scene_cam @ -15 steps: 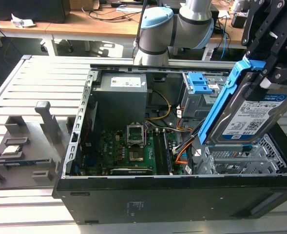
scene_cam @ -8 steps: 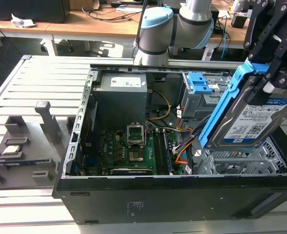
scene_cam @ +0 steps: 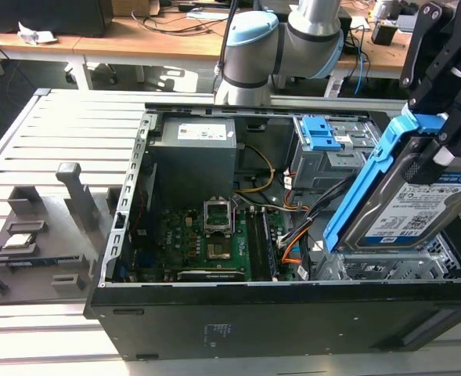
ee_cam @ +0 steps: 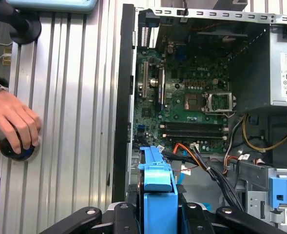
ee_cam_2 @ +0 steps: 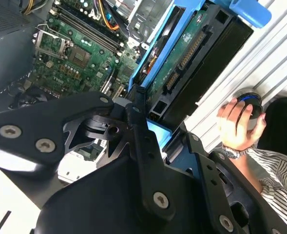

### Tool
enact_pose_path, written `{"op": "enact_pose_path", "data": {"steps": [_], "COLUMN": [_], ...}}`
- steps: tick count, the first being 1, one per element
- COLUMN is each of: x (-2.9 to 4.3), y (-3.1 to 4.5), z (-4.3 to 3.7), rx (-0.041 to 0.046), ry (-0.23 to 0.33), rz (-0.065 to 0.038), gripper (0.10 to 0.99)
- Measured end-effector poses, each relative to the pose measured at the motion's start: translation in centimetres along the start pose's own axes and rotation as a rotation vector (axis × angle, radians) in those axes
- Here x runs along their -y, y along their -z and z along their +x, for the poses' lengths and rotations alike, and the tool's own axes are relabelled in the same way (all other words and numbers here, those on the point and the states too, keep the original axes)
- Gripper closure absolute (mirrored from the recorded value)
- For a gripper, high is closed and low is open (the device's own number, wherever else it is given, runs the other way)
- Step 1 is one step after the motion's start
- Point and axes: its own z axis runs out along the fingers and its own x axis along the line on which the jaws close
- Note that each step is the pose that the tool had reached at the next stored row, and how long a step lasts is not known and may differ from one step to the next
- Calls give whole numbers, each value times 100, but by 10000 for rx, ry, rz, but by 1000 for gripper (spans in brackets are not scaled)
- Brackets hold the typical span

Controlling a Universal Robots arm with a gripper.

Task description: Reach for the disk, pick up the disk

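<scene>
The disk [scene_cam: 418, 207] is a silver hard drive with a white-and-blue label in a bright blue bracket. It hangs tilted above the open computer case's corner on the exterior view's right. My black gripper [scene_cam: 437, 141] comes down from above and is shut on its upper end. In the second wrist view the disk [ee_cam_2: 192, 53] shows its green circuit side, gripped by my gripper [ee_cam_2: 162, 136]. In the first wrist view the blue bracket [ee_cam: 155, 180] sits between the gripper's [ee_cam: 158, 214] black fingers [ee_cam: 124, 217].
The open computer case [scene_cam: 128, 305] holds a motherboard [scene_cam: 214, 243], a power supply [scene_cam: 195, 157] and a drive cage with blue latches [scene_cam: 322, 133]. A grey fixture with a processor chip [scene_cam: 19, 239] lies on the exterior view's left. A person's hand [ee_cam: 11, 122] rests on a black knob beside the case.
</scene>
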Motion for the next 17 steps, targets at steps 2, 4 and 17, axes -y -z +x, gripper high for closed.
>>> {"op": "enact_pose_path", "data": {"steps": [2, 4, 17], "x": [0, 12, 188], "y": [-1, 1, -13], "z": [17, 1, -123], "rx": [2, 1, 764], "ry": [0, 3, 77], "rz": [0, 0, -23], "gripper": [722, 722, 722]}}
